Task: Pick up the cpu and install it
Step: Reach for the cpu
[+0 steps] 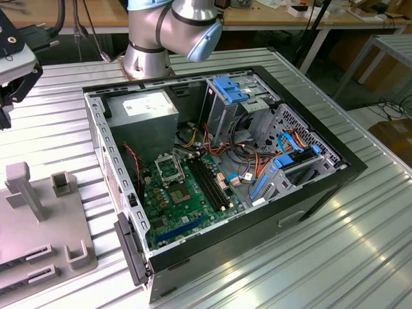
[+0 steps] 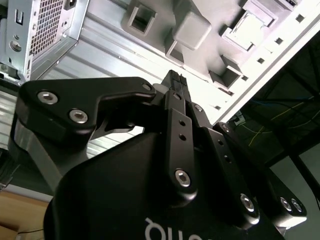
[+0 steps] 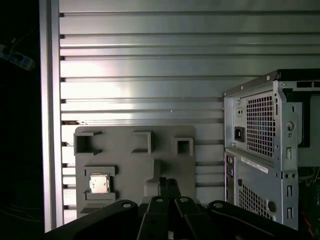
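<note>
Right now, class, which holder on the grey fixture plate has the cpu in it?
The holder set apart from the row of three bare ones; the silver cpu lies in it.

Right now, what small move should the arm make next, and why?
Probably a sideways shift across the grey tray to bring the gripper above the cpu. In the first wrist view the cpu lies in its pocket on the tray, apart from the gripper, whose jaws are shut and hold nothing.
</note>
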Robot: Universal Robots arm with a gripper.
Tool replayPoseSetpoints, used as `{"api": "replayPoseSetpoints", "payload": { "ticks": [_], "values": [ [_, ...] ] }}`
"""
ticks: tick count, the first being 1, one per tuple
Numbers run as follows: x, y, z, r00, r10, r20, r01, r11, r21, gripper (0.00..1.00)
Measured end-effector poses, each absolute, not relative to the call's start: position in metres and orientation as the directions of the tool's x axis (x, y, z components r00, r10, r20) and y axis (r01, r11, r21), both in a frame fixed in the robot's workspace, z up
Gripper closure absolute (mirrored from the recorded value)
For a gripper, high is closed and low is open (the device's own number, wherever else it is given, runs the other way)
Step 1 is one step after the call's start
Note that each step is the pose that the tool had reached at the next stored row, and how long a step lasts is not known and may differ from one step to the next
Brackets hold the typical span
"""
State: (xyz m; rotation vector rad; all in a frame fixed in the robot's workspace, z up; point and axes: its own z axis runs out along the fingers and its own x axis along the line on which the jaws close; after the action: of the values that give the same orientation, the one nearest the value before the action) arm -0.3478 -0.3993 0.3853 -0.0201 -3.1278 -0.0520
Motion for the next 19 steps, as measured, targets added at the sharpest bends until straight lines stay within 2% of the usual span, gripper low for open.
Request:
{"api": "replayPoseSetpoints", "payload": {
  "ticks": [12, 19],
  "values": [
    [-0.388, -0.403, 0.382, -1.000, 0.006, 0.014, 0.007, 0.999, 0.033, 0.89],
    [-0.391, -0.403, 0.382, -1.000, 0.005, 0.014, 0.005, 0.999, 0.033, 0.89]
  ]
}}
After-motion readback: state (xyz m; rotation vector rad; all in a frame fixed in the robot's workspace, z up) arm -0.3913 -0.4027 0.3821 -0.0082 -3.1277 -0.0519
